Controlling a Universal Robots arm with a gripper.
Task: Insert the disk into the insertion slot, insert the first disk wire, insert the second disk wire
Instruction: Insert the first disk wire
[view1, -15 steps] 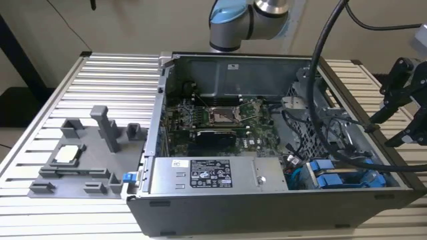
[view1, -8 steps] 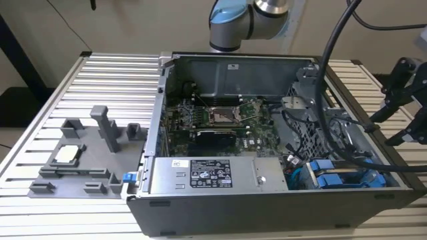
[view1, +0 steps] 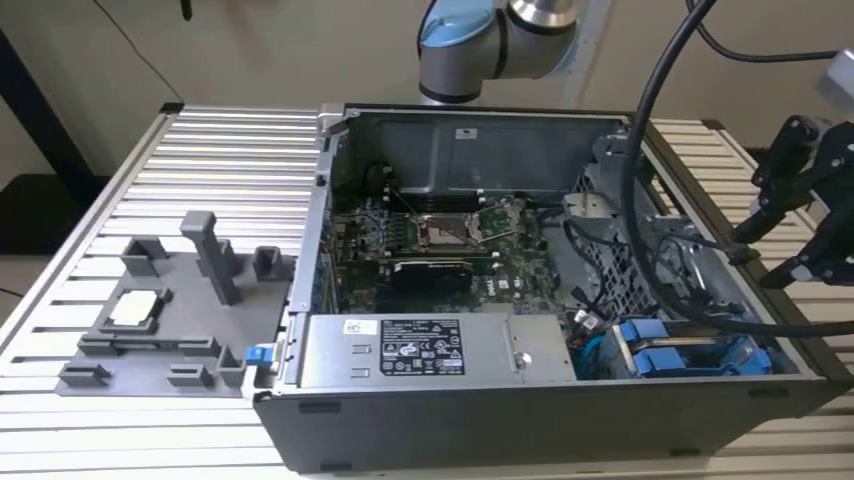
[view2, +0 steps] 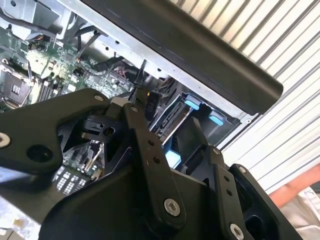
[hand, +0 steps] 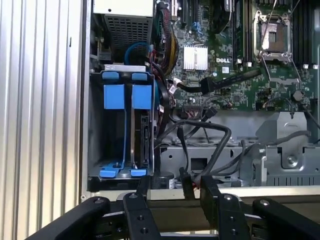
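The insertion slot (hand: 95, 150) is the grey bay at the corner of the open computer case, with blue fittings (view1: 681, 355). The disk (hand: 144, 135) stands edge-on inside it, in its blue carrier, beside a second blue carrier (hand: 114, 97). Loose black wires (hand: 210, 131) run from the board toward the bay, and one ends in a small black connector (hand: 186, 182). My gripper (view1: 758, 258) hovers over the case's edge on the exterior view's right, beside the bay. Its fingers (hand: 142, 192) stand apart and the gripper (hand: 175, 192) is open, holding nothing. In the second wrist view the gripper (view2: 170, 112) frames the bay's blue tabs (view2: 192, 103).
The case (view1: 441, 440) lies open on a slatted metal table (view1: 227, 150). Inside are a motherboard (view1: 441, 235) and a labelled power supply (view1: 420, 345). A grey fixture (view1: 174, 310) sits on the exterior view's left. A thick black cable (view1: 654, 130) hangs over the case.
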